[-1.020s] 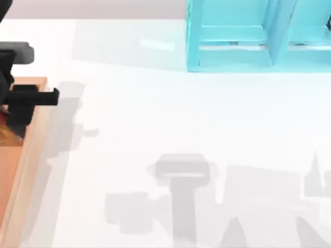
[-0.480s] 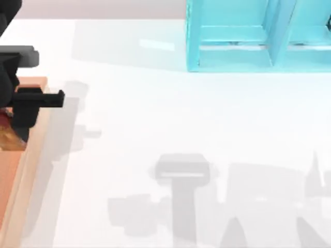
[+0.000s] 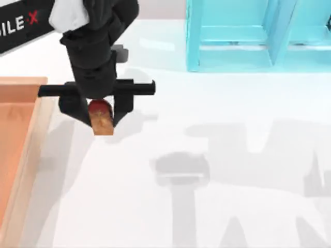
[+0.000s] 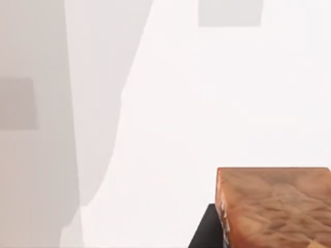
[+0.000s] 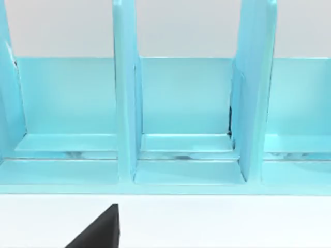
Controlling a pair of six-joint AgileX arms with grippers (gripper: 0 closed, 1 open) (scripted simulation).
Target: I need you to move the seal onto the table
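Observation:
The seal (image 3: 101, 120), red on top with an orange-yellow body, hangs upright between the black fingers of my left gripper (image 3: 100, 124), which is shut on it. It is held above the white table (image 3: 217, 119), just right of the wooden tray's edge, and its shadow falls on the table beside it. In the left wrist view the seal's orange body (image 4: 274, 206) sits close up, with a black finger (image 4: 206, 233) against it and the white table (image 4: 207, 93) below. A black fingertip (image 5: 98, 230) of my right gripper faces the shelf.
A wooden tray (image 3: 20, 134) lies at the table's left edge. A light blue shelf unit (image 3: 258, 36) stands at the back right, and its open compartments (image 5: 181, 103) face the right wrist camera. Arm shadows cross the middle and front of the table.
My left arm has swung right from over the wooden tray, and it now holds the seal above the white table. The shadows on the table have shifted with it.

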